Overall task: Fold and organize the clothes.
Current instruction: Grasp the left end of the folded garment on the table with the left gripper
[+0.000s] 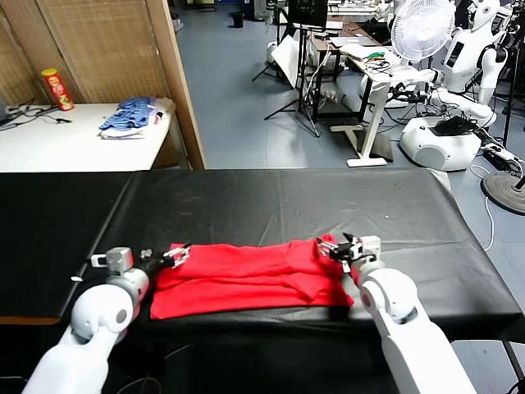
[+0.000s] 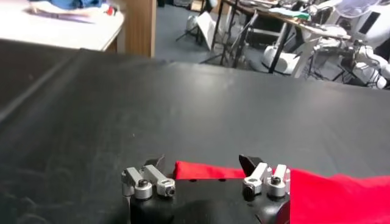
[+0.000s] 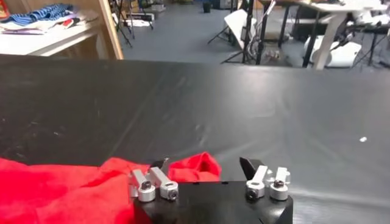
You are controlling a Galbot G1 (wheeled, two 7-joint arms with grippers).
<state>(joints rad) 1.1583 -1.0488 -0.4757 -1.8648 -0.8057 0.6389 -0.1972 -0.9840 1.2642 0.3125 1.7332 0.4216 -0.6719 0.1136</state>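
The clothes are one bright red T-shirt point(image 1: 246, 279), lying folded into a long band near the front edge of the black table point(image 1: 271, 201). My left gripper point(image 1: 176, 254) is at the shirt's left end, low over the table. In the left wrist view it point(image 2: 202, 163) stands open, and the shirt's folded edge point(image 2: 329, 195) lies below the gap without being pinched. My right gripper point(image 1: 336, 246) is at the shirt's right end, also open. In the right wrist view a raised bump of red cloth point(image 3: 195, 165) sits loose between its point(image 3: 204, 164) spread fingers.
A white side table point(image 1: 49, 144) at the back left carries a blue striped pile of garments point(image 1: 131, 116) and a red can point(image 1: 57, 89). A wooden screen point(image 1: 176, 74) stands beside it. Beyond the black table are a fan point(image 1: 422, 29), tripods and other robots.
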